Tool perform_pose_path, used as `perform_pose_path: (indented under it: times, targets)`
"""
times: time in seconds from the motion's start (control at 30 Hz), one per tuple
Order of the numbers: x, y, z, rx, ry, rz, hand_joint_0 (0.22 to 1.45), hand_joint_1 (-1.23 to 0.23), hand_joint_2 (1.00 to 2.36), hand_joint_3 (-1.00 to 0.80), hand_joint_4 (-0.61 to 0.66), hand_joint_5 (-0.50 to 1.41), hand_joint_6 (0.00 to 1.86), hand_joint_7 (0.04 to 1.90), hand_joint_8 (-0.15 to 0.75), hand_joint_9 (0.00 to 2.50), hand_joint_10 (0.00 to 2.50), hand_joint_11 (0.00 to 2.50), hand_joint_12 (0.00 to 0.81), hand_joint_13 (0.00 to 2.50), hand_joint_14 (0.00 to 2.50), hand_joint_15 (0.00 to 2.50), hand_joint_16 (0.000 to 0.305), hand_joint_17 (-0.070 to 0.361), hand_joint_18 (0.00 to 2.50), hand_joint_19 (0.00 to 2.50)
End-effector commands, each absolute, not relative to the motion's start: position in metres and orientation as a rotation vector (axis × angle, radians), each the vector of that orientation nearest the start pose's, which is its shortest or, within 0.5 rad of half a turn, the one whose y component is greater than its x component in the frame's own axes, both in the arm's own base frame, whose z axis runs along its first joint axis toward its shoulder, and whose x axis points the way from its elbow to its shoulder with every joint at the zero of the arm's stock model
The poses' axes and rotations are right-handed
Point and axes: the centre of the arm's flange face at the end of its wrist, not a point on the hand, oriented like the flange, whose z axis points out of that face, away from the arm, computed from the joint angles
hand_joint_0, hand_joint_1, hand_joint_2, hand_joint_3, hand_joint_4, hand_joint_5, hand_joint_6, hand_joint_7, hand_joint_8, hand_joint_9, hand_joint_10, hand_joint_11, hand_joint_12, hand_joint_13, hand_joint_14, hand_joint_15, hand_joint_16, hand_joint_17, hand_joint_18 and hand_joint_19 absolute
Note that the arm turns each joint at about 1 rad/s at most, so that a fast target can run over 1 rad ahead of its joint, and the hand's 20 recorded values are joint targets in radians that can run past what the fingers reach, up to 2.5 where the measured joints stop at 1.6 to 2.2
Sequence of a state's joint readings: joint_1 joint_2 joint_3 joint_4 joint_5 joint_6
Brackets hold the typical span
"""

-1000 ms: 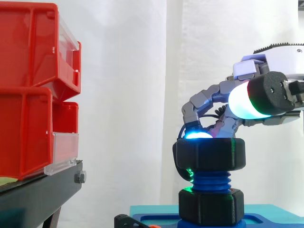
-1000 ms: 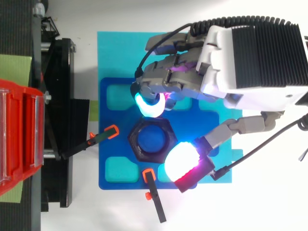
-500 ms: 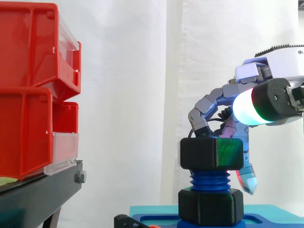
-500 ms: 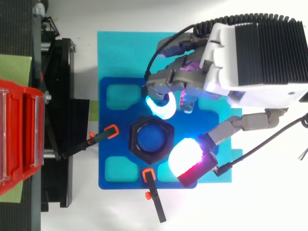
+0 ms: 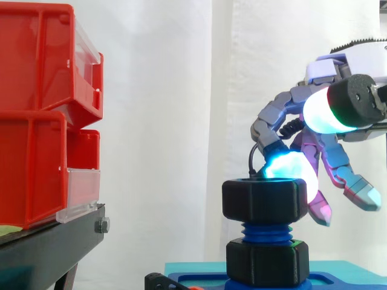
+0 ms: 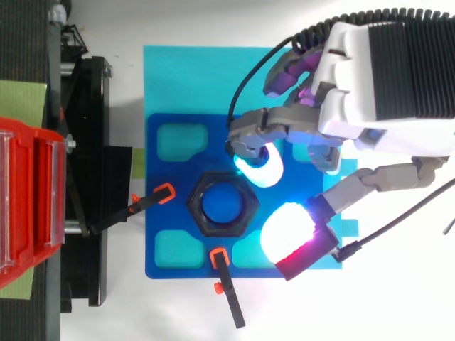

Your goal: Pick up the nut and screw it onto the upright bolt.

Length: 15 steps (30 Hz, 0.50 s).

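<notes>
A black hex nut (image 5: 263,201) sits on top of the upright blue bolt (image 5: 266,231), with a few turns of thread showing under it. From above the nut (image 6: 222,206) rings the bolt's blue top. A second black hex piece (image 5: 266,261) sits at the bolt's foot. My hand (image 6: 384,78) hovers to the right of the nut. One bent finger rests its cyan fingertip (image 5: 290,169) against the nut's upper right edge. The thumb's white pad (image 6: 288,231) stands apart from the nut. The other fingers (image 5: 357,184) hang spread below the palm, holding nothing.
The bolt stands in a dark blue tray (image 6: 153,213) on a cyan mat (image 6: 170,78). Two black clamps with orange tips (image 6: 165,193) (image 6: 219,257) point at the bolt. Red bins (image 5: 42,121) on a black stand (image 5: 48,248) fill the left side.
My hand has drawn back slightly to the right and up from the nut, and its bent finger and thumb have come closer together. The nut has turned on the thread.
</notes>
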State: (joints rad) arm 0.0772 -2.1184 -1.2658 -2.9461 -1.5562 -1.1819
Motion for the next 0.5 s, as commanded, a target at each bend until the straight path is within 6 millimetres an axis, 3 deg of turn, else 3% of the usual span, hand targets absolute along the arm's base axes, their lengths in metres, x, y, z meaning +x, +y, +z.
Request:
perform_pose_path:
  times: [0.0, 0.07, 0.17, 0.27, 0.47]
  targets:
    - [0.702, -0.081, 0.338, 0.261, 1.596, 0.346, 0.49, -0.32, 1.00, -0.50, 0.07, 0.04, 0.58, 1.37, 0.226, 1.68, 0.02, 0.49, 0.301, 1.17, 0.02, 0.51, 0.032, 0.073, 0.83, 0.33]
    - [0.700, -0.081, 0.343, 0.260, 1.590, 0.347, 0.48, -0.32, 1.00, -0.50, 0.10, 0.05, 0.50, 1.51, 0.230, 1.67, 0.02, 0.49, 0.301, 1.17, 0.02, 0.50, 0.033, 0.075, 0.81, 0.33]
    - [0.697, -0.083, 0.357, 0.259, 1.566, 0.350, 0.49, -0.33, 1.00, -0.50, 0.10, 0.05, 0.50, 1.50, 0.225, 1.68, 0.02, 0.49, 0.300, 1.16, 0.02, 0.50, 0.033, 0.075, 0.80, 0.33]
    - [0.703, -0.091, 0.385, 0.316, 1.506, 0.391, 0.49, -0.35, 1.00, -0.50, 0.10, 0.05, 0.50, 1.49, 0.221, 1.70, 0.02, 0.51, 0.292, 1.16, 0.02, 0.51, 0.033, 0.075, 0.80, 0.34]
    - [0.704, -0.098, 0.383, 0.405, 1.501, 0.471, 0.49, -0.35, 1.00, -0.50, 0.12, 0.03, 0.50, 1.42, 0.226, 1.69, 0.02, 0.51, 0.291, 1.15, 0.02, 0.51, 0.033, 0.075, 0.80, 0.34]
